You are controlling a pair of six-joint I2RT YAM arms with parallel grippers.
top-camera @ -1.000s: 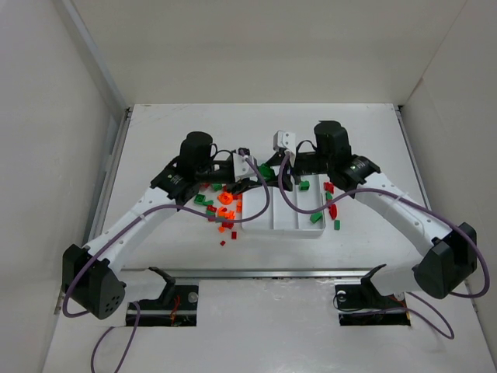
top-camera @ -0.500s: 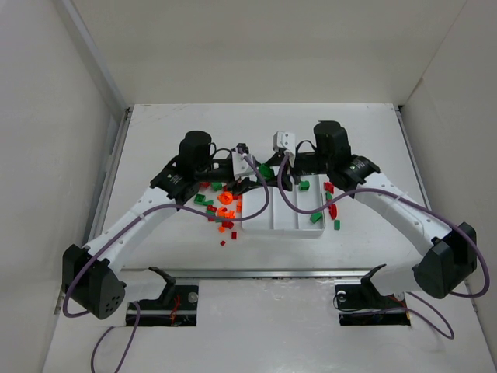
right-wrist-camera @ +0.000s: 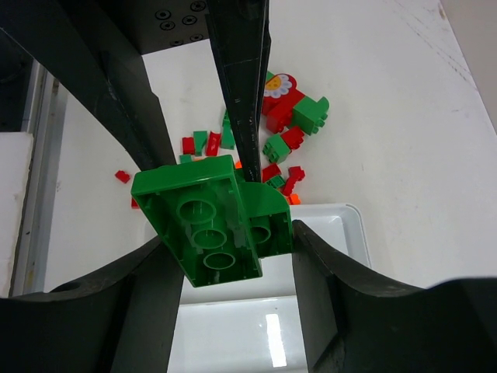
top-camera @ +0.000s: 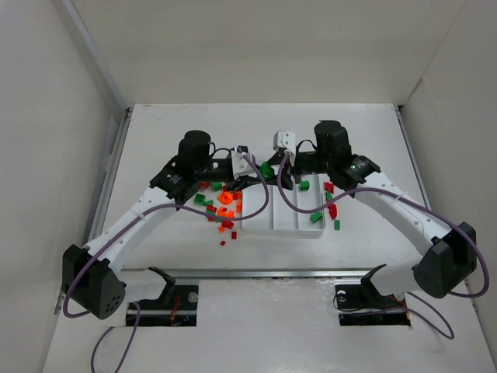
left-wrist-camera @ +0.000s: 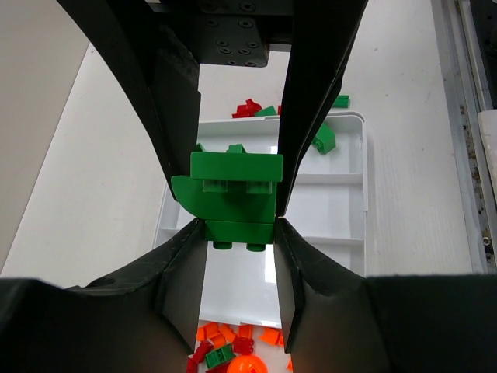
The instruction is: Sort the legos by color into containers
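Green lego [left-wrist-camera: 239, 234] between left end effector [left-wrist-camera: 238, 227]

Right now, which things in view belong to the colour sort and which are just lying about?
Job in hand:
white tray
loose legos on the table left of it
curved green brick, gripped by the left gripper
big green brick, gripped by the right gripper

Lying about:
purple cables
black clamps at the near table edge
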